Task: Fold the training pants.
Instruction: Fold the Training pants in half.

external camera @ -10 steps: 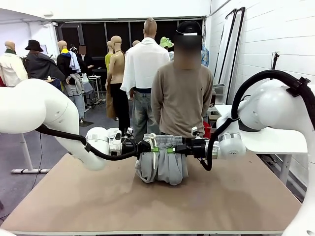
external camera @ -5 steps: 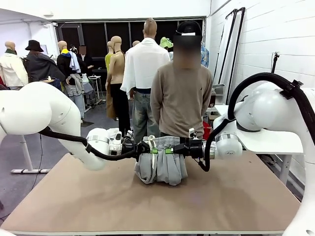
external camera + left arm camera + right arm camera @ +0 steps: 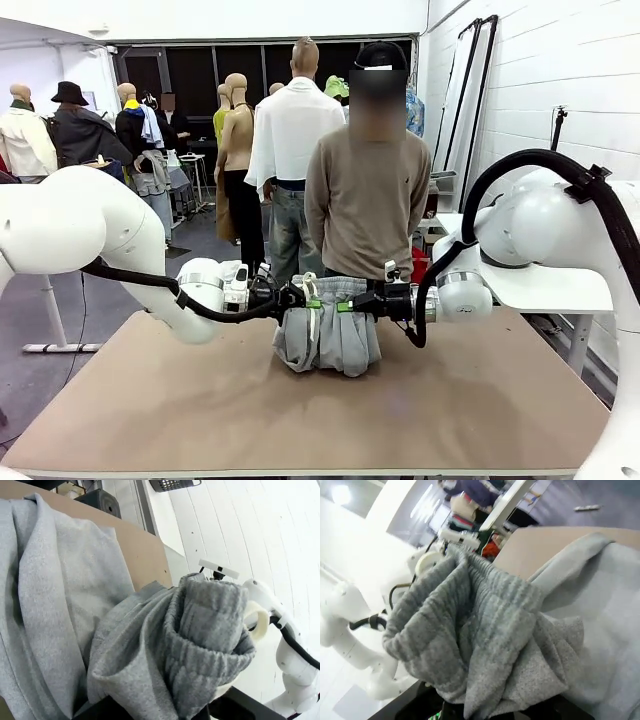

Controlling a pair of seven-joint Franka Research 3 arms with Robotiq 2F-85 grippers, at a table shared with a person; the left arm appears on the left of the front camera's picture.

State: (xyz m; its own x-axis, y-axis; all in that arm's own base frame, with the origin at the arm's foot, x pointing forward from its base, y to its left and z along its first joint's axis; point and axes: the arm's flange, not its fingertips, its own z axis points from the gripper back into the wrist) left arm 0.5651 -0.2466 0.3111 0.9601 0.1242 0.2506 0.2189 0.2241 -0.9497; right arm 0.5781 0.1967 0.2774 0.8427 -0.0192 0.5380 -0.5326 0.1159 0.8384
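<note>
The light grey training pants [image 3: 328, 335] hang bunched between both arms above the middle of the table [image 3: 300, 420], lower folds resting on the board. My left gripper [image 3: 310, 302] is shut on the left end of the gathered waistband, and my right gripper [image 3: 344, 305] is shut on the right end close beside it. A pale drawstring [image 3: 311, 310] dangles at the left grip. The left wrist view shows the ribbed waistband [image 3: 210, 635] bunched just past my fingers. In the right wrist view the same band [image 3: 470, 630] covers my fingertips.
A person in a tan sweater [image 3: 366, 205] stands at the far edge, right behind the pants. A white side table [image 3: 545, 285] sits at the right. Bare board lies to the left, right and front of the garment.
Both grippers have shifted slightly left with the waistband still held. The pants hang much as before.
</note>
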